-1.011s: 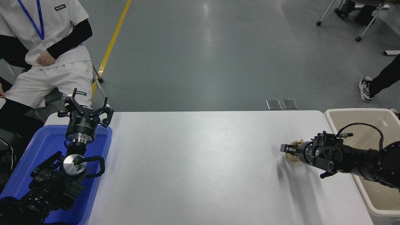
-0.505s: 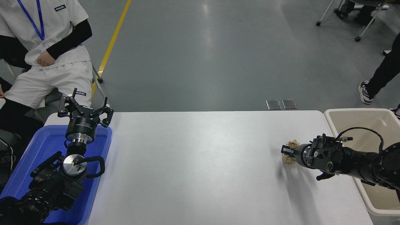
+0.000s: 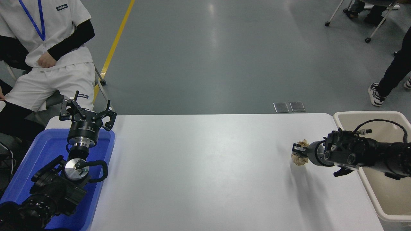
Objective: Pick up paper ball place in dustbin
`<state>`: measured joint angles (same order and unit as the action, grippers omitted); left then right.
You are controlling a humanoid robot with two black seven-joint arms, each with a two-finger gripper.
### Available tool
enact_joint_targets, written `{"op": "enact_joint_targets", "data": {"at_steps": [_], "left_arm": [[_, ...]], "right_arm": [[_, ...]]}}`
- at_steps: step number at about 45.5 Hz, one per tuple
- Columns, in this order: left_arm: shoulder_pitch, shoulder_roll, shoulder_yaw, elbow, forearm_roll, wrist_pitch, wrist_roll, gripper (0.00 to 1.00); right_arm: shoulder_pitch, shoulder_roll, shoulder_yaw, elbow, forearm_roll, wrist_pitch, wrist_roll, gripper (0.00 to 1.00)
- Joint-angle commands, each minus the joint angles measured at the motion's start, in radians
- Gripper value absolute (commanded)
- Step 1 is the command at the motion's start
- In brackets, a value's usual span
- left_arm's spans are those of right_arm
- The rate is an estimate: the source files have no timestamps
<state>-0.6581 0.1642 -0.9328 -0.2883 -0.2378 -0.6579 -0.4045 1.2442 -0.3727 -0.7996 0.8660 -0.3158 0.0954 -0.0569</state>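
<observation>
With the right end effector closed on the paper ball, held clear of the bench just left of the dustbin, the transfer step is under way; the next move requires rightward travel over the dustbin rim before release.

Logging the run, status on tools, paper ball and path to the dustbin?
Right tool shut on paper ball, near table's right end. Left tool open, parked over blue tub. Dustbin right beside, path clear.
</observation>
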Motion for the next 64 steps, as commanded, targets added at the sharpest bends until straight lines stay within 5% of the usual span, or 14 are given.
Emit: {"op": "enact_joint_targets", "data": {"at_steps": [1,14,35,64], "left_arm": [[0.0,0.0,0.0,0.0,0.0,0.0,0.0,0.99],[0.0,0.0,0.0,0.0,0.0,0.0,0.001,0.99],[0.0,0.0,0.0,0.0,0.0,0.0,0.001,0.99],[0.0,0.0,0.0,0.0,0.0,0.0,-0.001,0.99]], "right_arm": [[0.182,-0.086,-0.073,0.16,-0.002,0.119,0.002,0.0],[0.406,-0.111,-0.219,0.344,-0.006,0.19,0.005,0.0],[0.718,-0.137,-0.294,0.352,0.001,0.69,0.006,0.0],[1.02,-0.135,-0.444,0.372,0.001,0.69,0.006,0.0]]}}
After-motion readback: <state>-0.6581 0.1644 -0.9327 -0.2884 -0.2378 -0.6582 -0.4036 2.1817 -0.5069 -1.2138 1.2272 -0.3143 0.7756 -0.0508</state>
